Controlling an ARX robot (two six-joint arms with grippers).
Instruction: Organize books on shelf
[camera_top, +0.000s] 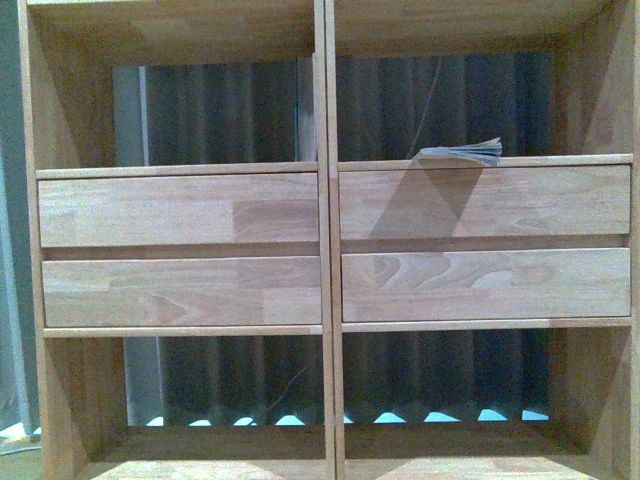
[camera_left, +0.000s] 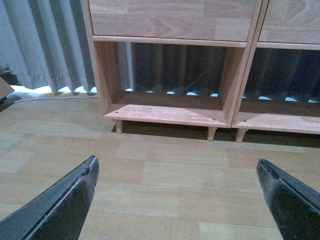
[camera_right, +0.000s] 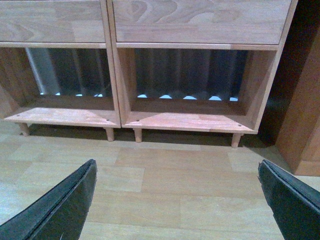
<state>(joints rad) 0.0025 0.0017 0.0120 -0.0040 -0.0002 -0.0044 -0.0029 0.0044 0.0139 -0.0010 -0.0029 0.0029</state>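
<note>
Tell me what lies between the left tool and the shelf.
Only bare wood-look floor lies between the open left tool and the shelf, with nothing on it; the left wrist view shows this.

Robot's left end effector (camera_left: 176, 161): jaws spread wide, only the tapered tips of its two dark fingers (camera_left: 65, 202) show, touching nothing. Robot's right end effector (camera_right: 176, 163): same pose, black wedge-shaped fingers (camera_right: 292, 200) far apart, tips free. Both wrists are held low, aimed forward and tipped a little downward. The two look about level with each other. Left fingers show pale scuffing along the inner edges.
</note>
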